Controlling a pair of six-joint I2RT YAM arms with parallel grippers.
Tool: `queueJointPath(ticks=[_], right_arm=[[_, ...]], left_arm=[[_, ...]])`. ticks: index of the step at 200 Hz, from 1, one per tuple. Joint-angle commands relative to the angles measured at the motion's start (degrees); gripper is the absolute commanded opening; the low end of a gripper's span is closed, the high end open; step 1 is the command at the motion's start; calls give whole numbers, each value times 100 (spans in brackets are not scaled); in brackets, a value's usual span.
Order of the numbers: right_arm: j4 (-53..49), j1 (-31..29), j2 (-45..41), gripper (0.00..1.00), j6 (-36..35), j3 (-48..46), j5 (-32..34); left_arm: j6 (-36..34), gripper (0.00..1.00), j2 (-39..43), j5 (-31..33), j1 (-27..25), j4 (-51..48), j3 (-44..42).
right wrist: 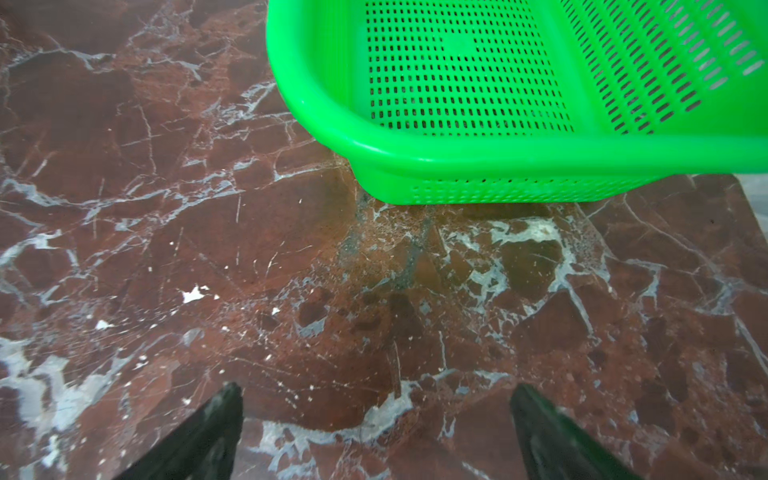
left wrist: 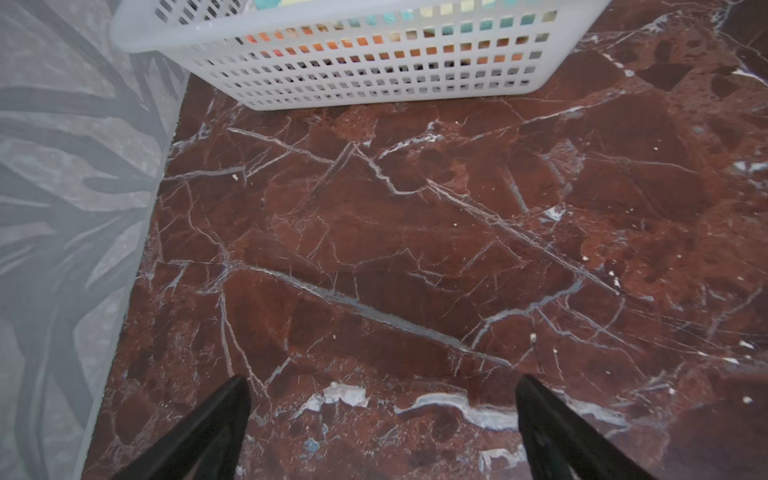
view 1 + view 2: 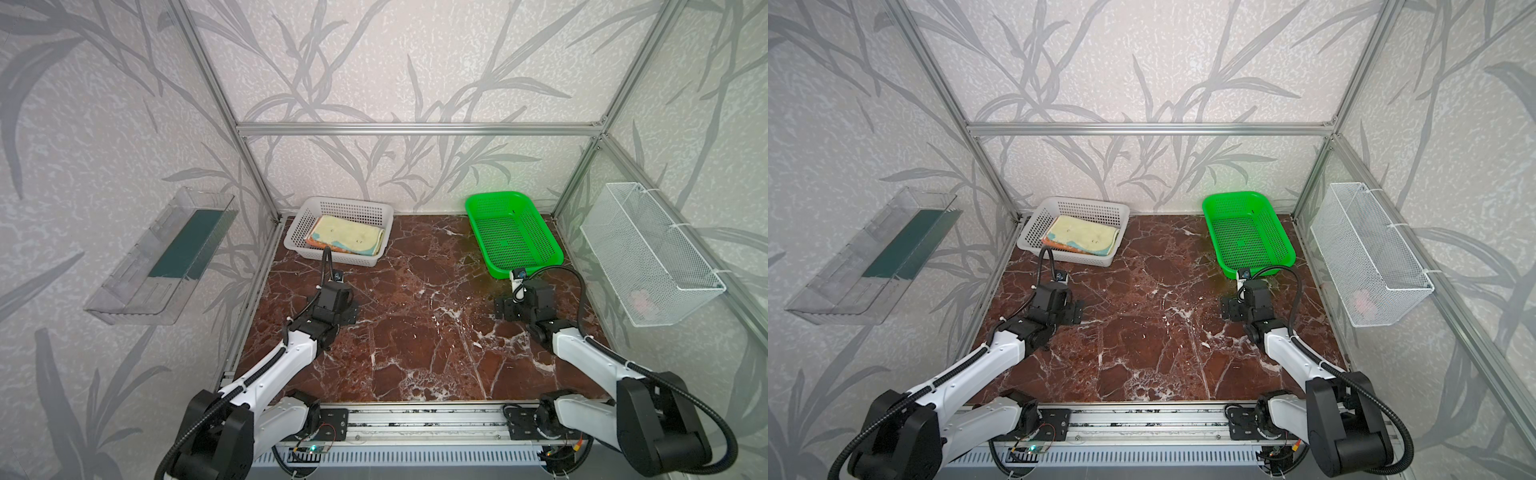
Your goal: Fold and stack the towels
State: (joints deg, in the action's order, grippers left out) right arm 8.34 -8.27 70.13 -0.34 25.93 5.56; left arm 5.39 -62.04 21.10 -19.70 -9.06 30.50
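in both top views a dark red marble table [image 3: 415,345] fills the floor of a papered booth, with a white basket [image 3: 297,232] at its far left corner and a green basket [image 3: 515,237] at the far right; a clear shelf [image 3: 133,291] hangs on the left wall and a wire basket [image 3: 648,249] on the right wall, with something pale pink in it too blurred to name. the left claw [image 3: 338,301] hangs low over the marble just in front of the white basket and the right claw [image 3: 519,307] just in front of the green one, though from up here the wrists hide their jaws. the towels [image 3: 347,239] lie folded in a stack inside the white basket, a pale yellow one with blue edging on top and an orange edge showing beneath; the basket's near wall stands between them and the left claw, and they are well apart from the right claw. in the left wrist view the white basket's holed wall lies ahead, orange, teal and yellow cloth showing through it; the two black fingers [image 2: 199,440] stand spread wide, clear of the basket, with only marble between them, holding nothing. in the right wrist view the green basket's near rim lies ahead; the fingers [image 1: 195,444] are spread just as wide over the veined marble, gripping nothing and not touching the basket.
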Motion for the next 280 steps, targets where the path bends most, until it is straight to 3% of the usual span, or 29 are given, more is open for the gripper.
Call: queueJointPath(ticks=[1,36,74,90,101,124,142,178,205,226,280], right_arm=[[1296,105,355,99,-392,-87,73],[2690,159,839,99,-552,-211,-467],[3364,172,1286,99,-618,-165,-743],[4084,194,1804,99,-557,-281,-749],[5200,213,2138,99,-511,-603,-655],[5351,238,2134,99,-375,-696,-319],[4820,231,2085,99,-319,-465,-145],[4857,225,2084,99,-318,-483,-152],[4853,225,2083,99,-322,-475,-143],[4854,230,2079,99,-324,-481,-143],[4863,118,2100,99,-414,-475,-27]], left_arm=[[-288,99,152,395,19,1152,-197],[-612,99,74,360,196,2663,-725],[-652,99,-554,-98,686,4258,-1214],[-821,99,-983,-211,794,4717,-1250],[-948,99,-1171,-105,831,4706,-1136],[-982,99,-1477,-201,1101,5289,-1135],[-880,99,-1805,-453,1322,6001,-1182],[-642,100,-3001,-667,1697,7761,-1433],[-539,100,-2838,-728,1733,7138,-1278],[-228,99,-2770,-140,1791,6333,-906],[-223,99,-2824,-212,1850,6497,-943]])
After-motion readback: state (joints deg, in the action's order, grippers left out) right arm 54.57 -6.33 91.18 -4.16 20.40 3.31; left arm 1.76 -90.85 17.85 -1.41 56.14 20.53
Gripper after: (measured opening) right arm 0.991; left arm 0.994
